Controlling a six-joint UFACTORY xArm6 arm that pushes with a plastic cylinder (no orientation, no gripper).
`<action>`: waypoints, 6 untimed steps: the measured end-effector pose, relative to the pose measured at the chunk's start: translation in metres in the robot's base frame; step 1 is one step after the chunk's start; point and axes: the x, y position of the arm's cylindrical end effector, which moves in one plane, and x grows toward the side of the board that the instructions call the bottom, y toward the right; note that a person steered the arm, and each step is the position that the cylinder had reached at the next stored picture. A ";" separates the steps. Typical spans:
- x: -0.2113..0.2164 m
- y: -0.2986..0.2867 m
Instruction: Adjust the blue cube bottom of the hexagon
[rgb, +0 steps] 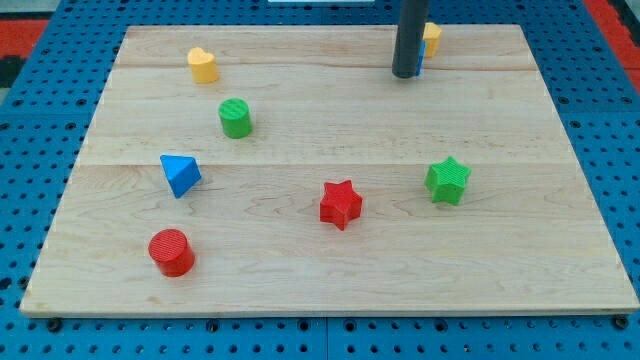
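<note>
One blue cube (421, 62) sliver touching my tip (405, 75), below yellow hexagon (431, 38).

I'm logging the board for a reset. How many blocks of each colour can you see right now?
Yellow: 2, a heart and a hexagon partly hidden by the rod
Green: 2, a cylinder and a star
Red: 2, a star and a cylinder
Blue: 2, a pyramid and a sliver of a block behind my tip
Total: 8
</note>
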 end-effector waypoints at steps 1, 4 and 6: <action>0.000 -0.034; -0.021 -0.009; -0.020 0.001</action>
